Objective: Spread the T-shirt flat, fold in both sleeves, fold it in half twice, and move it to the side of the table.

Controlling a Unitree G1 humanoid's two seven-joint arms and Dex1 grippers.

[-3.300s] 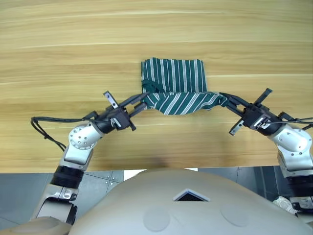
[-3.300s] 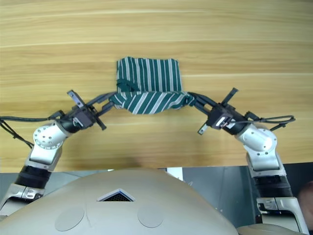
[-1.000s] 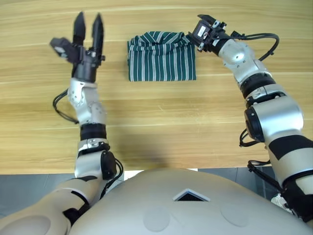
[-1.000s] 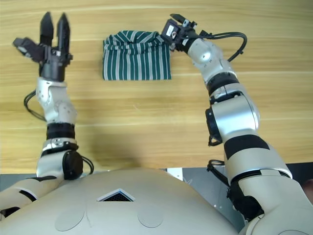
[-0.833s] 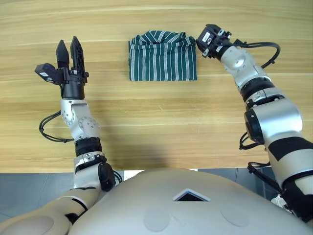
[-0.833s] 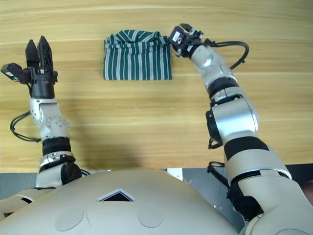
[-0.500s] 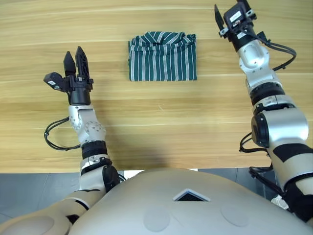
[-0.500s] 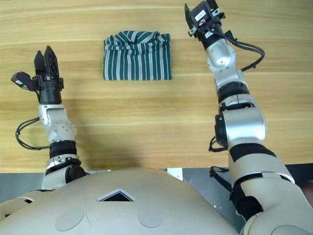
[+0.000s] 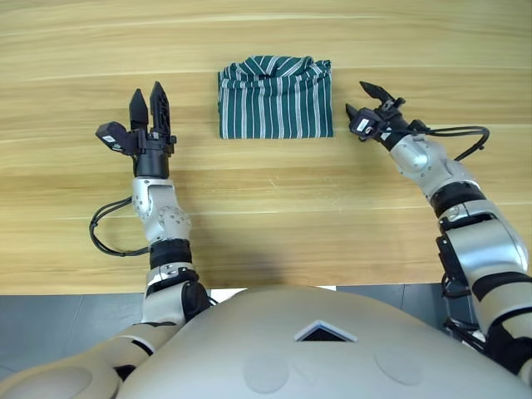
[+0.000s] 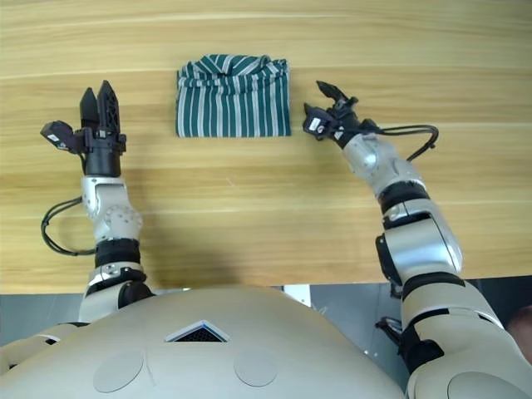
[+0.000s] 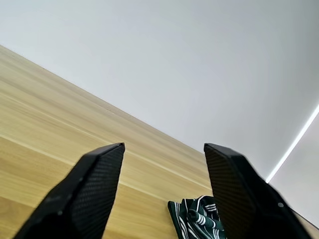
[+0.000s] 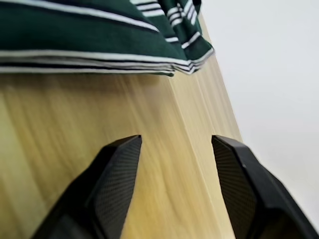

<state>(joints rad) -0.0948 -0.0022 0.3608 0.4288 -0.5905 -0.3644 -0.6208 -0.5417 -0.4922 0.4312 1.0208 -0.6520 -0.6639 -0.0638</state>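
The green, white-striped T-shirt [image 9: 275, 96] lies folded into a small square on the wooden table [image 9: 266, 216], toward its far side. My left gripper [image 9: 148, 102] stands open to the left of the shirt, fingers pointing away from me, with a wide strip of table between. My right gripper [image 9: 366, 98] is open close to the shirt's right edge, not touching it. In the right wrist view the layered shirt edge [image 12: 99, 47] lies just beyond the open fingertips [image 12: 119, 164]. The left wrist view catches a corner of the shirt [image 11: 197, 221] past its open fingers [image 11: 99, 169].
Black cables [image 9: 108, 237] loop from the left forearm over the table, and another cable [image 9: 461, 141] arcs from the right wrist. Bare wood surrounds the shirt on every side. The table's near edge [image 9: 249, 289] runs just in front of me.
Both grippers have let go of the shirt and drawn back. The left one moved farther out and lower on the left. The right one moved farther out and down to the shirt's right edge.
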